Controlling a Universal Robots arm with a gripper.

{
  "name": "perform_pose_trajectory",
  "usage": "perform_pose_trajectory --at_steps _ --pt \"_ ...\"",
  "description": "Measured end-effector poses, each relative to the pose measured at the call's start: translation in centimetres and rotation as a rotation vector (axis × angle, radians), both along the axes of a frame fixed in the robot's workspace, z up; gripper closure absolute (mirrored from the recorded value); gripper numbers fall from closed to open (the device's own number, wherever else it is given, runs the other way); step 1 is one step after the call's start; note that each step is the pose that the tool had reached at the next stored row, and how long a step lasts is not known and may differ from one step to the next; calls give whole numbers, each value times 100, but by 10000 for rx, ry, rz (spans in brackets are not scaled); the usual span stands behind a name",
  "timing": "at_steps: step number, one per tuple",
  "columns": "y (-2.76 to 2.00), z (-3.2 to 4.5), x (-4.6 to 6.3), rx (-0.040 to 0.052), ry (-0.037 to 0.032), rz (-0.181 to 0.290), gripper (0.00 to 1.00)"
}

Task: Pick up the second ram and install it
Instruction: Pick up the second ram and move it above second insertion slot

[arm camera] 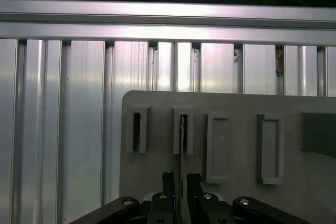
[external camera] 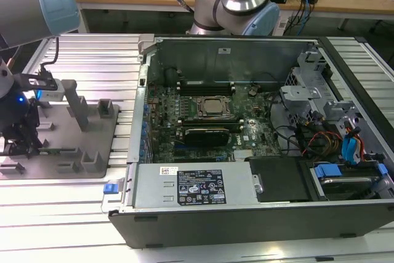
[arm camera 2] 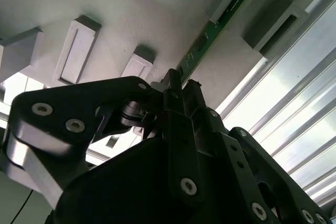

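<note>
Exterior view: gripper (external camera: 21, 146) low over the grey fixture plate (external camera: 61, 173), with bare ribbed table around. The computer case (external camera: 246, 220) is well apart (its label (external camera: 202, 187) is too small to read).

Second wrist view: second ram (arm camera 2: 220, 22) stands on edge in fixture slots.

First wrist view: jaws parted astride the stick, unclamped.

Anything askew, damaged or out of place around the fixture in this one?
Nothing stands out. In the first wrist view, the second ram stands on edge, straight in its slot on the grey fixture. The gripper is lined up with the stick's near end.
</note>
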State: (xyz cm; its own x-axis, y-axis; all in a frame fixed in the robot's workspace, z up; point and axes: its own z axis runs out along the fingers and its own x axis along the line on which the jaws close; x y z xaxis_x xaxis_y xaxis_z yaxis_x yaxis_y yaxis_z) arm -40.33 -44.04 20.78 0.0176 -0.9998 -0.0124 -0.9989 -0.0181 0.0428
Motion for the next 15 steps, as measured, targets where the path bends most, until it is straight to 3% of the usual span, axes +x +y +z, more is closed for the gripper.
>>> perform_pose_trajectory --at_steps 2,3,15 --pt "-1 0 0 0 0 0 80" --pt "-2 0 0 0 0 0 87" --pt "-8 -1 0 0 -1 0 91"
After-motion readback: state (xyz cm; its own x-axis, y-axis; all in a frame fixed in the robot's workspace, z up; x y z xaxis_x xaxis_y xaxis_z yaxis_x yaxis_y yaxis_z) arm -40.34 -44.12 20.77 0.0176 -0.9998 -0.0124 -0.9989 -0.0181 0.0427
